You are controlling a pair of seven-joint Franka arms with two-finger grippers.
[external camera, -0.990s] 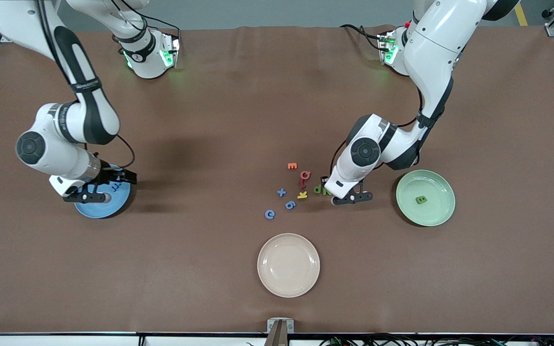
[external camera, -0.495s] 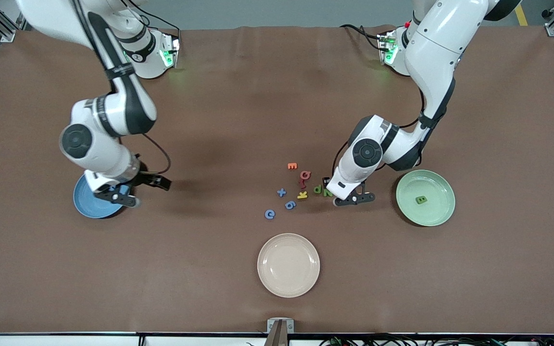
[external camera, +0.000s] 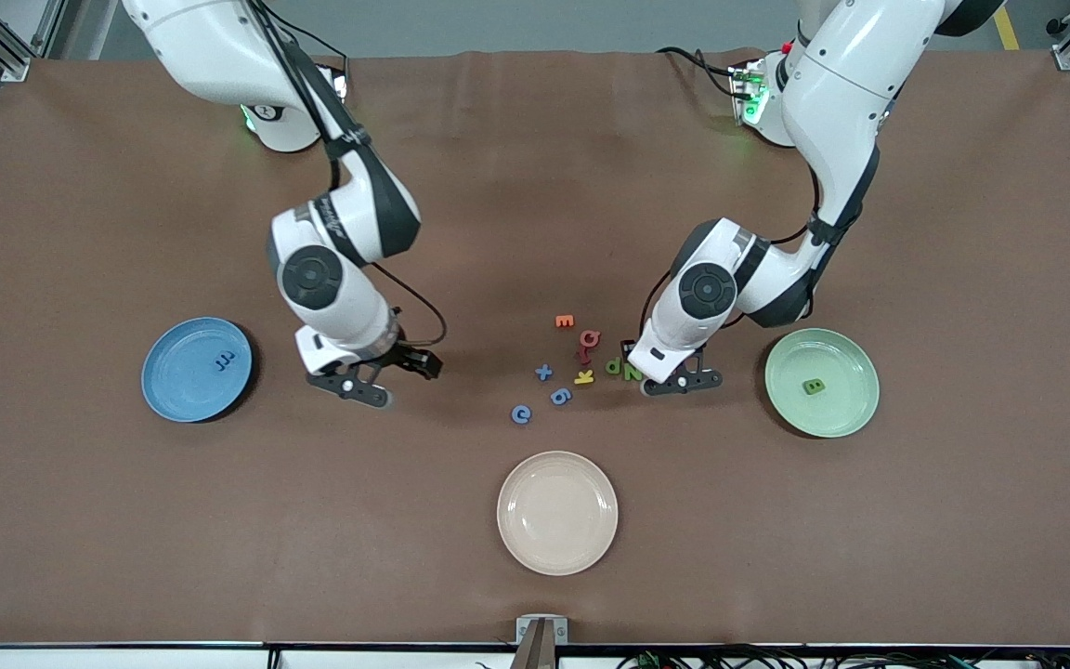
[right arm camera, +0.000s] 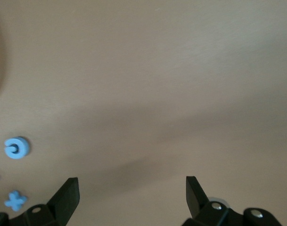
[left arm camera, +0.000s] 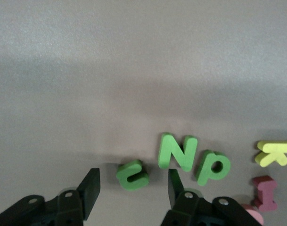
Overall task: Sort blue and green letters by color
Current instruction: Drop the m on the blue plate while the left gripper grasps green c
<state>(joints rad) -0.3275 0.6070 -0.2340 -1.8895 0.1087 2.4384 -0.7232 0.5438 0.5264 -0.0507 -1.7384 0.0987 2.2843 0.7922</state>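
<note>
Hovering low over the middle of the tabletop, the left claw has its fingers spread apart around the green u, gripping nothing; in the left wrist view the green N and green P lie just beside the u, with a yellow letter and a dark red letter next along. Front view: the N and P sit at the left arm's end of the letter cluster; orange letter is farthest from the camera, blue X, blue 6 and blue G nearer to it. Right claw is over bare tabletop between the blue plate and the cluster, released, fingers wide, holding nothing; its wrist view catches the G and X. Blue plate, toward the right arm's end, carries 1 blue E. Green plate, toward the left arm's end, carries 1 green B. Cream plate sits near the tabletop's camera-side edge.
</note>
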